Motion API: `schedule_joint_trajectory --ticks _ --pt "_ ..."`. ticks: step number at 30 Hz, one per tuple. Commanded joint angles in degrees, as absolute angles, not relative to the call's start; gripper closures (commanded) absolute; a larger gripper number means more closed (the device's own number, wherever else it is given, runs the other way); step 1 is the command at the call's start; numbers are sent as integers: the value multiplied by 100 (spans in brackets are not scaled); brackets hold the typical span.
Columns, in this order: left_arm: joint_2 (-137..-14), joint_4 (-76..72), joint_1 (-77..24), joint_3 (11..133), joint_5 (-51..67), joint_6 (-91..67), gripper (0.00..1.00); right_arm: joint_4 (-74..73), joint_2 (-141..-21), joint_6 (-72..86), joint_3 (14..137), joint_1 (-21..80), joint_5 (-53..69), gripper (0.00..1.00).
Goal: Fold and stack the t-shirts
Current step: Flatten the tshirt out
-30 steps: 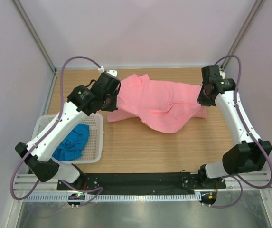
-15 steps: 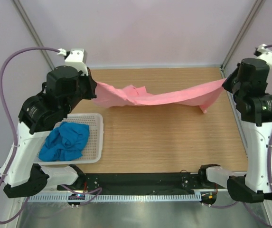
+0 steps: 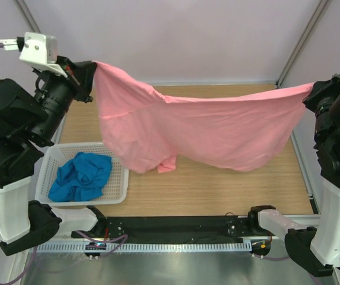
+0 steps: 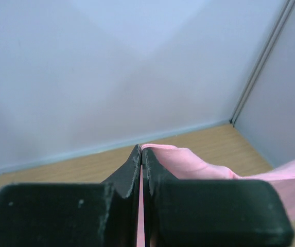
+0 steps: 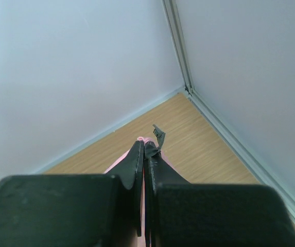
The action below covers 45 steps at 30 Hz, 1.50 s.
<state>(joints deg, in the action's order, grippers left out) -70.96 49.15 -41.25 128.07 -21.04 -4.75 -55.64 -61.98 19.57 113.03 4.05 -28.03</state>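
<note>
The salmon pink t-shirt [image 3: 199,133] hangs spread in the air above the wooden table, stretched between both arms. My left gripper [image 3: 92,68] is shut on its upper left corner; pink cloth [image 4: 188,164] shows pinched between the fingers of that gripper [image 4: 141,150] in the left wrist view. My right gripper [image 3: 312,92] is shut on the upper right corner, a pink edge [image 5: 143,139] peeking past the tips of that gripper [image 5: 144,145] in the right wrist view. The shirt's lower edge droops to the table. The bright blue t-shirt [image 3: 83,177] lies crumpled in the basket.
The white perforated basket [image 3: 117,172] sits at the left front of the table [image 3: 217,190]. Pale walls and metal corner posts [image 3: 303,38] enclose the table. Both arm bases stand along the near edge.
Both arms rose high and drew apart, lifting the pink t-shirt off the table until it hangs spread between them. The blue t-shirt stayed in the basket.
</note>
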Motion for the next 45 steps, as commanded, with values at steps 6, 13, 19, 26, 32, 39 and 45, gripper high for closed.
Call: schedule_joint_trajectory --ticks 6,13,19,26,32,39,45 --pt "-7997 2989 -4140 13463 -2153 772 100 -4052 -6758 1222 11758 396 -3226 99" --pt "-8447 2514 -4148 14229 -2312 774 100 -3700 -6794 958 11953 396 -3419 99" --pt "-7797 2820 -4148 14106 -2022 203 100 -3884 -6040 1063 11743 396 -3498 99" --pt "-6558 2998 -4148 13484 -1161 -667 100 -4052 -4739 1116 11251 396 -3226 99" --pt "-6179 3112 -4148 13167 -370 -1142 99 -4315 -4043 1064 11144 317 -2962 99" --pt "-6565 2918 -4148 12867 -167 -1266 100 -4115 -4052 1221 10375 316 -2989 99" --pt "-7433 2901 -4140 12009 -246 -1108 100 -3429 -4244 1520 8898 325 -3049 99"
